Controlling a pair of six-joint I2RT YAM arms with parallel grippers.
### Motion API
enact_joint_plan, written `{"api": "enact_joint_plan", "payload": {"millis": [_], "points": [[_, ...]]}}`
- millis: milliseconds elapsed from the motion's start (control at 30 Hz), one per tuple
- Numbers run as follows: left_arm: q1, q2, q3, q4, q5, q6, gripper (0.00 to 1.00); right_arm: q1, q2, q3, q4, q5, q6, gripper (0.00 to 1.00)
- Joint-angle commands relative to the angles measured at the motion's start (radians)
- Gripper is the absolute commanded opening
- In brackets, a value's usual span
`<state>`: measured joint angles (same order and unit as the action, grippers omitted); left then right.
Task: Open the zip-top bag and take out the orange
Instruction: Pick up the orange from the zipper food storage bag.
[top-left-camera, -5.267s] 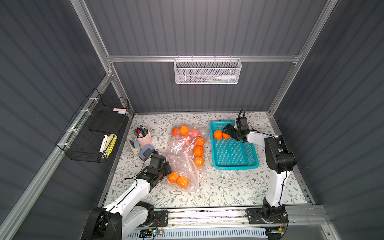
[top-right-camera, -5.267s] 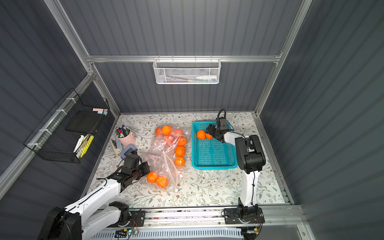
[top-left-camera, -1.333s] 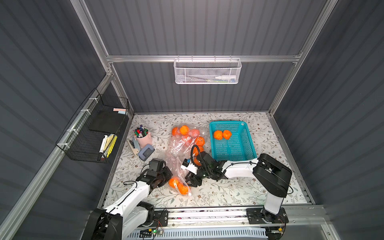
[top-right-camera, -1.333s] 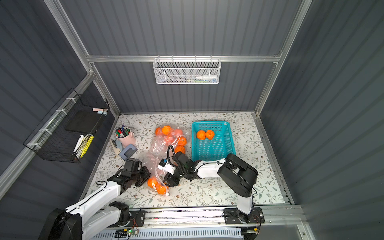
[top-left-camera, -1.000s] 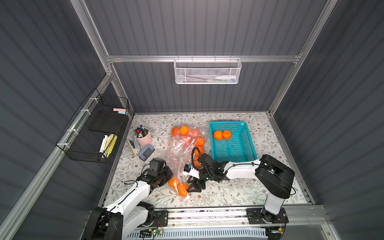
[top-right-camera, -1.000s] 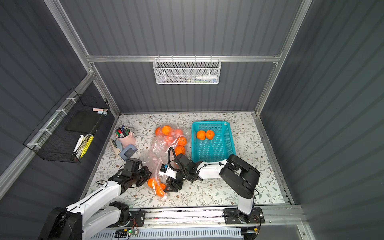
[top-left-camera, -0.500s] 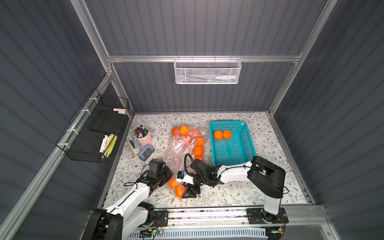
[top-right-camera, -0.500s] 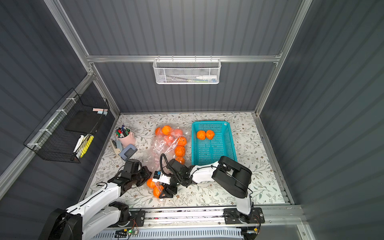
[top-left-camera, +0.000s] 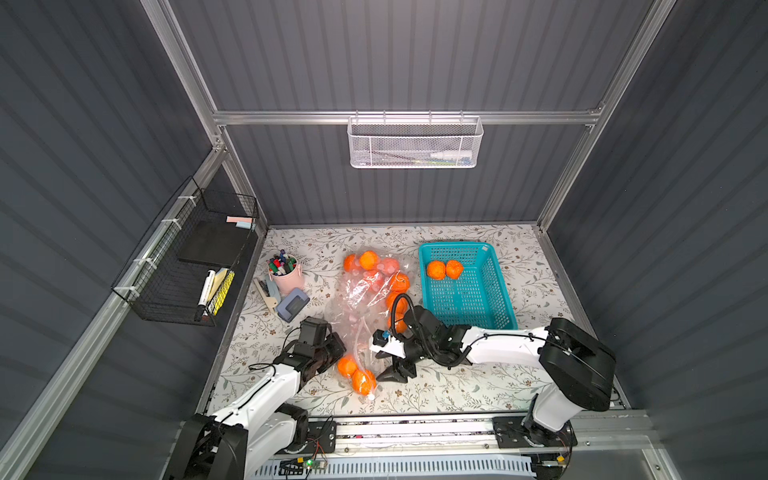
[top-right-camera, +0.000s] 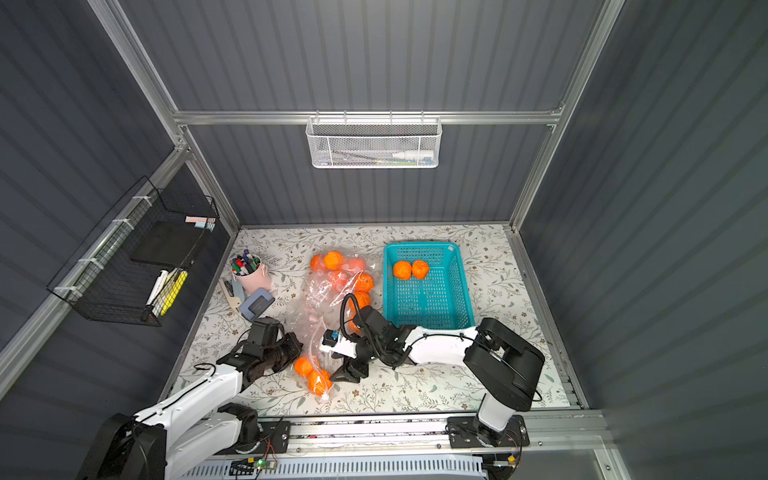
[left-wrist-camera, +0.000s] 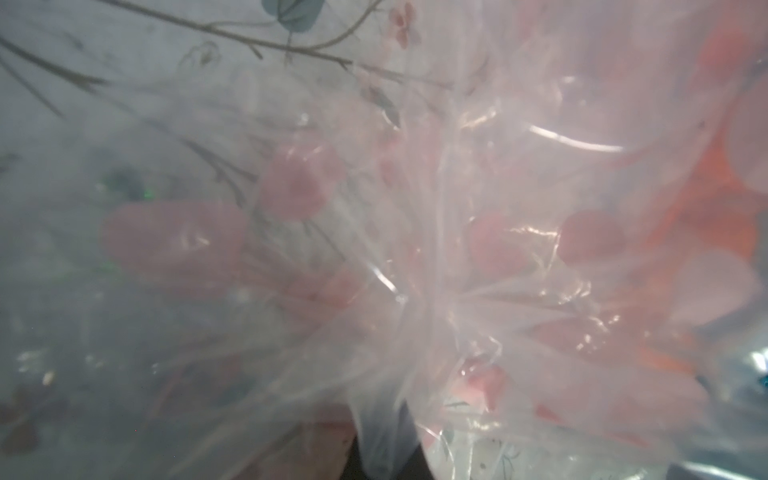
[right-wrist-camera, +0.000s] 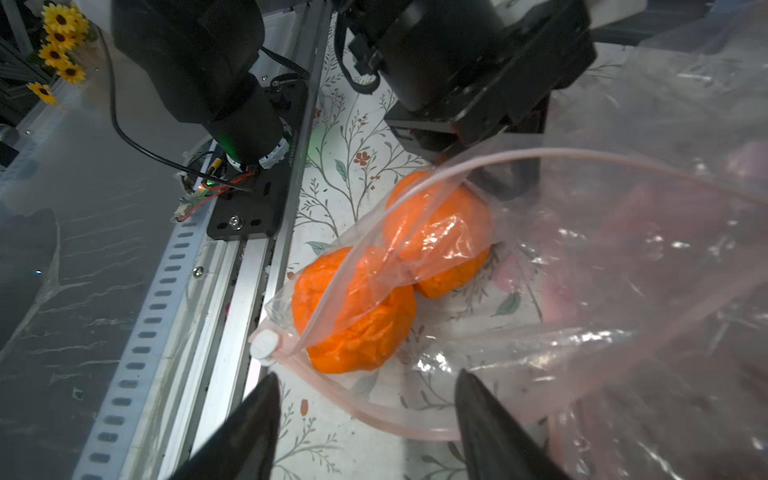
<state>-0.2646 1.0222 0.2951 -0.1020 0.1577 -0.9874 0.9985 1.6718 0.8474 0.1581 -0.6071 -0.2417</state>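
Moved away from the teal basket (top-left-camera: 465, 299) since the earliest frame, the right gripper (right-wrist-camera: 365, 376) is shown with jaws spread wide and empty at the mouth of the zip-top bag (right-wrist-camera: 623, 249). Two oranges lie just ahead, inside that mouth. Beyond them, the left gripper (top-left-camera: 334, 355) is clamped on bag plastic.

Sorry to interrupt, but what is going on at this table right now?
The left arm has its jaws shut on the bag, whose mouth is open. The right arm holds its jaws open just before that mouth, where two oranges lie, not yet grasped. Two more oranges sit in the basket.
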Motion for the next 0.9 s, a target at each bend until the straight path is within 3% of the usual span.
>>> {"api": "enact_joint_plan", "payload": {"millis": [0, 100, 233, 700, 867], "points": [[0.003, 0.01, -0.009, -0.001, -0.001, 0.057, 0.0, 0.003, 0.059, 0.066, -0.053, 0.047, -0.029, 0.47], [0.002, 0.008, -0.011, -0.002, 0.008, 0.067, 0.0, 0.002, 0.108, 0.092, -0.053, 0.053, -0.04, 0.35], [0.002, 0.003, -0.014, -0.005, 0.012, 0.07, 0.0, 0.01, 0.138, 0.101, -0.048, -0.021, -0.055, 0.34], [0.003, 0.005, -0.039, 0.015, 0.013, 0.06, 0.0, 0.095, 0.205, 0.147, -0.032, -0.063, -0.087, 0.68], [0.002, 0.003, -0.05, 0.03, 0.013, 0.046, 0.0, 0.126, 0.241, 0.174, -0.033, -0.042, -0.076, 0.71]]}}
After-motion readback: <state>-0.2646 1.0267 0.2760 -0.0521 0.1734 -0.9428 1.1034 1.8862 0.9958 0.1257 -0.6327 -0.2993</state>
